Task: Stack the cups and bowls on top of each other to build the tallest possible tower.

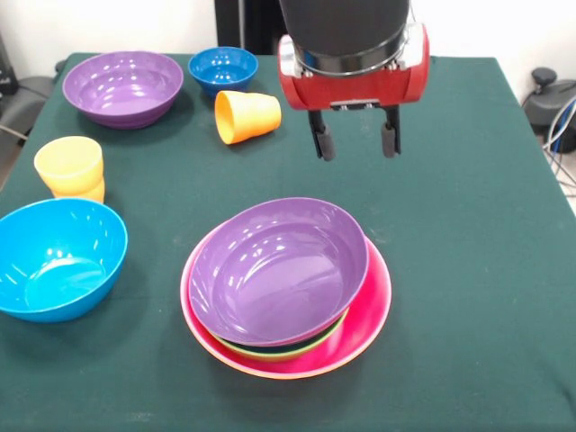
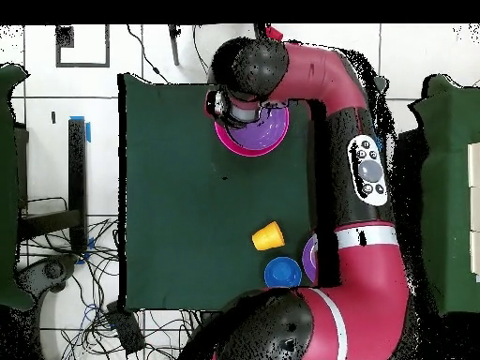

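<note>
Fingers (image 1: 319,142): hanging apart, gripping nothing.
Tower (image 1: 286,286): standing several bowls deep.
Remaining: light blue bowl (image 1: 56,259), yellow cup (image 1: 70,167), orange cup (image 1: 247,116) waiting.

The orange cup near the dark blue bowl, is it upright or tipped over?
Tipped over. The orange cup lies on its side, mouth facing sideways.

no readable text, labels, brands or numbers on anything shown

Red-black arm (image 2: 352,178), grey button panel (image 2: 368,172), perhaps.
</note>
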Robot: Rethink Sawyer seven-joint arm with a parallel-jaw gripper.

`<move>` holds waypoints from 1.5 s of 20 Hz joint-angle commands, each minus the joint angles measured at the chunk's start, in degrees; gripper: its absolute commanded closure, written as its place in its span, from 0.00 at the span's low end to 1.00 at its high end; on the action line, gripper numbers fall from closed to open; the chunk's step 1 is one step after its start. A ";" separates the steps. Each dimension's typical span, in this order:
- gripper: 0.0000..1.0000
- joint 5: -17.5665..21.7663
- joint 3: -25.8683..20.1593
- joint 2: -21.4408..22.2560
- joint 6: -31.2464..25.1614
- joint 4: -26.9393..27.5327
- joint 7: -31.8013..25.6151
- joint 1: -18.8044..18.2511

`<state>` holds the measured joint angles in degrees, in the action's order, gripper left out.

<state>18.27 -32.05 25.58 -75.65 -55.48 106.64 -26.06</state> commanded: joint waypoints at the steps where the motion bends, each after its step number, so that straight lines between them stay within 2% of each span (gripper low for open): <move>1: 0.00 2.37 -0.69 1.84 -2.01 0.10 -9.37 2.06; 7: 0.00 2.27 -0.91 0.98 0.25 -0.76 -9.15 2.38; 11: 0.00 2.26 -0.82 1.49 -2.52 0.26 -9.70 2.74; 15: 0.00 2.65 -0.49 1.55 0.02 -1.16 -9.15 2.87; 30: 0.00 3.30 1.72 4.42 3.60 -5.00 -3.77 4.82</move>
<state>18.48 -32.06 28.39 -75.73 -55.17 106.64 -23.36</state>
